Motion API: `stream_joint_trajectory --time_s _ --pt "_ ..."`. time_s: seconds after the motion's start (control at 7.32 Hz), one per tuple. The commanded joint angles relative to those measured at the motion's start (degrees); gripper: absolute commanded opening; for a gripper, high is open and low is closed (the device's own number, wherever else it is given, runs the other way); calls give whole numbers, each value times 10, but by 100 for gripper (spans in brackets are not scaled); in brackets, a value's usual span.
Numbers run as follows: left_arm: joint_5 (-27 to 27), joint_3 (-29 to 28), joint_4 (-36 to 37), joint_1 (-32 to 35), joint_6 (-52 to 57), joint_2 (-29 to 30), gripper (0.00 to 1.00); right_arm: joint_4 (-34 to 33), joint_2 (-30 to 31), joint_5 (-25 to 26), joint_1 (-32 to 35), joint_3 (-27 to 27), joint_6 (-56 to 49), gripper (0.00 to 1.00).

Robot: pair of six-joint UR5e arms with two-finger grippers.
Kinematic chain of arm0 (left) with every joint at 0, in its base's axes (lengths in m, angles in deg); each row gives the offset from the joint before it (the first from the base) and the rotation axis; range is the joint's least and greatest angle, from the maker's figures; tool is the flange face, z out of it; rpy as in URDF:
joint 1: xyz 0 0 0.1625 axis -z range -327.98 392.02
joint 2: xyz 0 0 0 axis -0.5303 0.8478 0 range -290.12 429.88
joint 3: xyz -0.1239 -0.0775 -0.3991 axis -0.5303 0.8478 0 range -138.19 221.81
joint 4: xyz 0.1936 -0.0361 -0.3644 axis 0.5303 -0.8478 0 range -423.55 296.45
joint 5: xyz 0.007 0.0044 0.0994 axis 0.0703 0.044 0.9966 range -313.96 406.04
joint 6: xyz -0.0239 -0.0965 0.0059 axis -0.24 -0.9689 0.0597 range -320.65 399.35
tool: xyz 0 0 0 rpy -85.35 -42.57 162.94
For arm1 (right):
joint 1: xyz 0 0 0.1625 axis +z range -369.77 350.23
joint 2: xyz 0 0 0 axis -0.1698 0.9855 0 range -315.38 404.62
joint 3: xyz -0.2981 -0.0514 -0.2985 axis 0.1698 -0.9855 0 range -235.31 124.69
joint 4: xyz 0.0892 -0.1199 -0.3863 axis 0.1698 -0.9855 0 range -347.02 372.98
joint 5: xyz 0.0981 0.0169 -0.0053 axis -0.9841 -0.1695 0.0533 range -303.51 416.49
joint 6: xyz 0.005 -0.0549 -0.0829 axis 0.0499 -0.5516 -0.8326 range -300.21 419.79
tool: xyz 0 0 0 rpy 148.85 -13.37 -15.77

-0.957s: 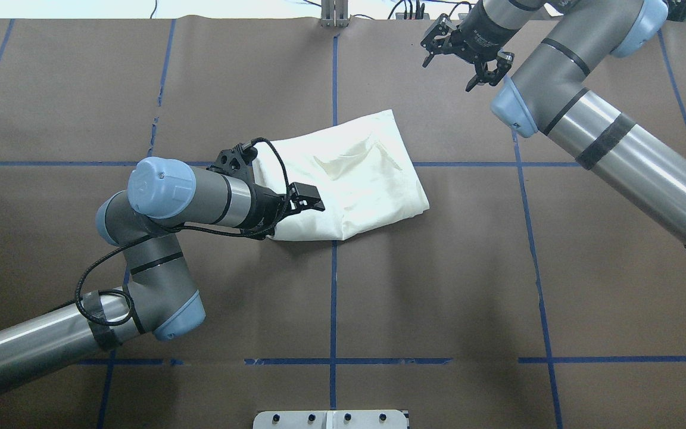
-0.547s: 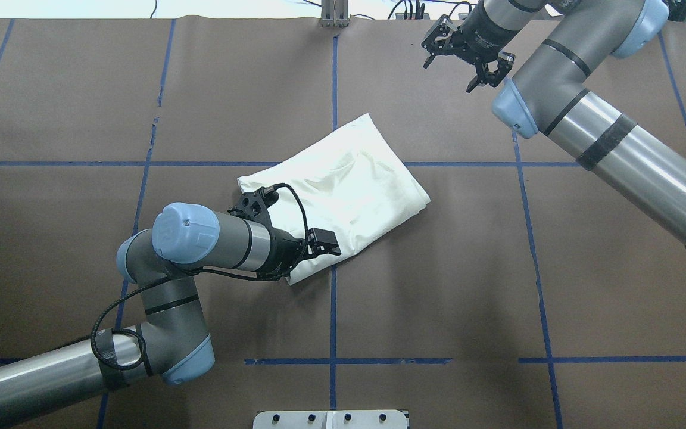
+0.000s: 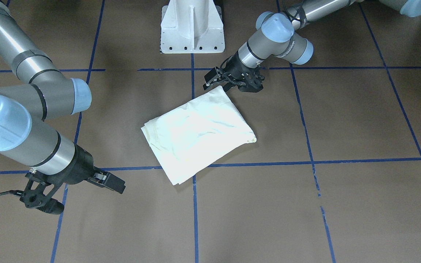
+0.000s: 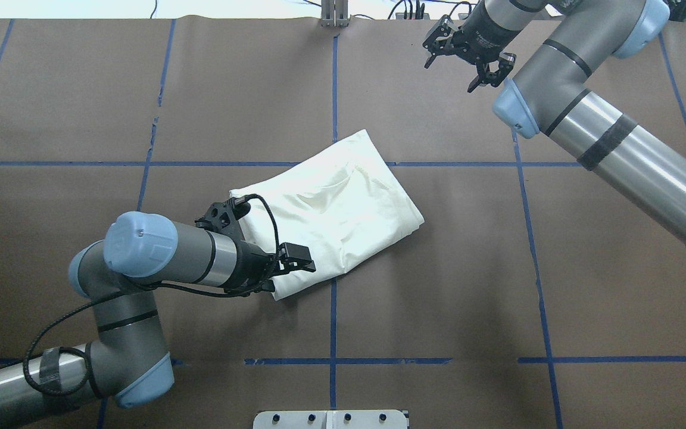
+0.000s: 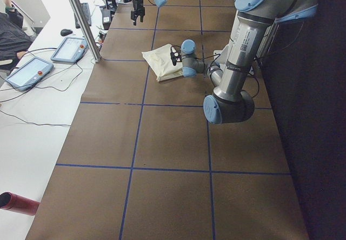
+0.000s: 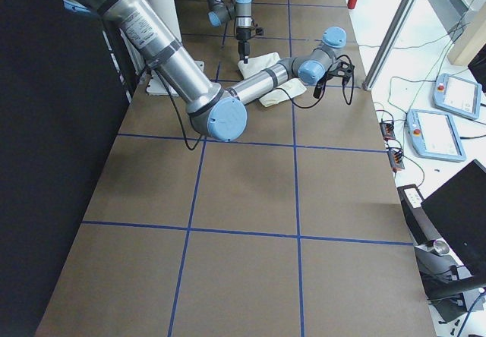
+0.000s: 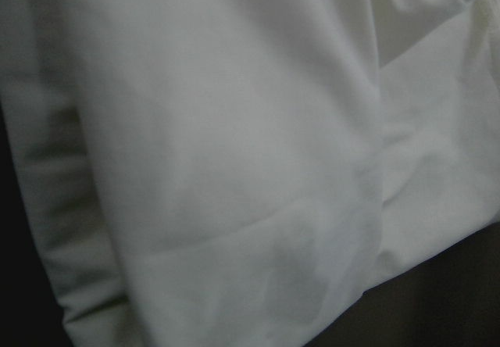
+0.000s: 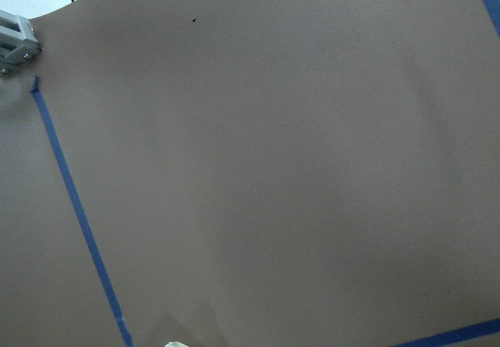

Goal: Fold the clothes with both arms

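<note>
Two grippers are to be weighed against one folded packet. From the front-facing camera, the T-shirt [image 3: 196, 142] is seen plain side up near the middle of the table [image 3: 360, 117], its long axis set obliquely to the blue tape lines [image 3: 269, 163]. The left gripper [image 3: 219, 83] is placed right at the corner on the robot's side, and its fingers are open, not clamped on the hem. From overhead, the right gripper [image 4: 451, 74] is found well apart from the cloth, beyond its far right corner, with fingers spread and nothing held. By the left wrist camera only cream cloth is shown, close up; by the right wrist camera, only bare table. The left arm is judged the nearer — any coming fold would be led from its corner.
</note>
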Motion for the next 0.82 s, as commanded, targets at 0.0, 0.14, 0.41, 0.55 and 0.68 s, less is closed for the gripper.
stream_joint_trajectory --time_s 0.0,0.14,0.41,0.55,0.68 --pt "-12 68 68 30 57 -41 100 1 7 0 9 2 -13 100" --pt "-11 115 146 63 100 -45 100 0 30 0 24 21 -48 100" --pt "-11 165 286 142 262 -45 100 -6 109 -8 81 61 -203 100" --pt "-11 163 317 200 363 -48 100 -12 148 -31 125 63 -309 100" --pt "-11 160 346 262 495 -62 100 -16 199 -44 159 62 -432 100"
